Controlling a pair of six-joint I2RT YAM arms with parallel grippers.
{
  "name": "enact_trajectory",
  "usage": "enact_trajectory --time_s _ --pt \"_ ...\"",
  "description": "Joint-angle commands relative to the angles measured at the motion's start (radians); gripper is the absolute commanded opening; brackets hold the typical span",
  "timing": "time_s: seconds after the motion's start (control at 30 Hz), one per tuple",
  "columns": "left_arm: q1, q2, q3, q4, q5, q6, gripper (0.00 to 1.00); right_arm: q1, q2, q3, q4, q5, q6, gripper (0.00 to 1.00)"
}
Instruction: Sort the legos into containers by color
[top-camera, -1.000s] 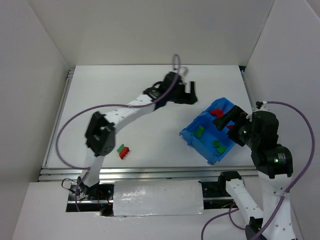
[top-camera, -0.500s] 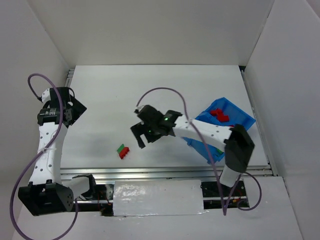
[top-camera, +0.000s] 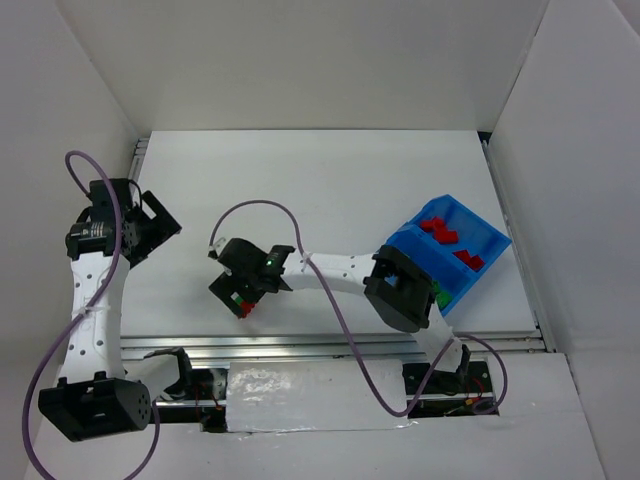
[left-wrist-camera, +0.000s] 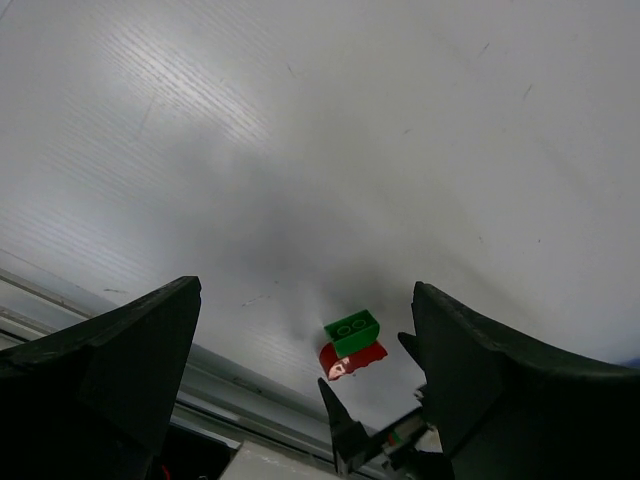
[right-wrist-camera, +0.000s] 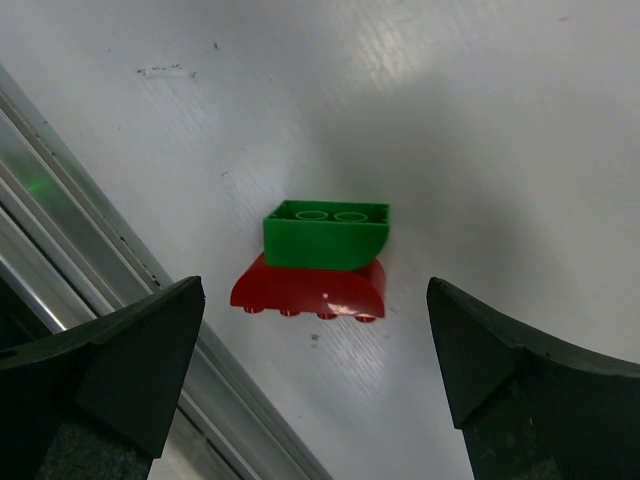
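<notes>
R gripper (top-camera: 240, 293), jaws spread wide, hangs right over green brick (right-wrist-camera: 326, 234) touching red brick (right-wrist-camera: 308, 291), long axes finger-to-finger.

White table (top-camera: 300, 180) between plain white walls (top-camera: 300, 60)

Bright, even overhead light floods the white table (top-camera: 330, 180), while both wrist views show dark, blurred fingers (right-wrist-camera: 100, 370) in the lower corners.
</notes>
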Motion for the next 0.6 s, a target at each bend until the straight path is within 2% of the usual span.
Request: enact_trajectory --time_s 0.0,0.13,0.33,0.47,0.53,0.57 --pt "-0.010 -0.008 0.041 -0.025 0.032 0.048 1.00 0.028 0.055 0.050 0.058 0.027 -0.019 1.00" --pt "-0.024 -0.014 0.041 -0.032 0.026 0.049 0.99 0.034 0.097 0.064 0.058 0.059 -0.017 0.98" --pt "-0.047 -0.019 0.047 -0.036 -0.008 0.054 1.00 0.035 0.098 -0.003 0.098 0.140 -0.008 0.87" --pt "-0.050 -0.014 0.030 -0.019 0.006 0.052 1.00 0.034 0.040 -0.080 0.153 0.159 -0.001 0.53" --pt "-0.050 -0.011 0.028 -0.014 0.020 0.051 0.99 0.034 0.014 -0.114 0.164 0.168 0.009 0.44" --pt "-0.048 -0.008 0.030 -0.014 0.021 0.049 0.99 0.034 -0.027 -0.129 0.176 0.169 0.012 0.32"
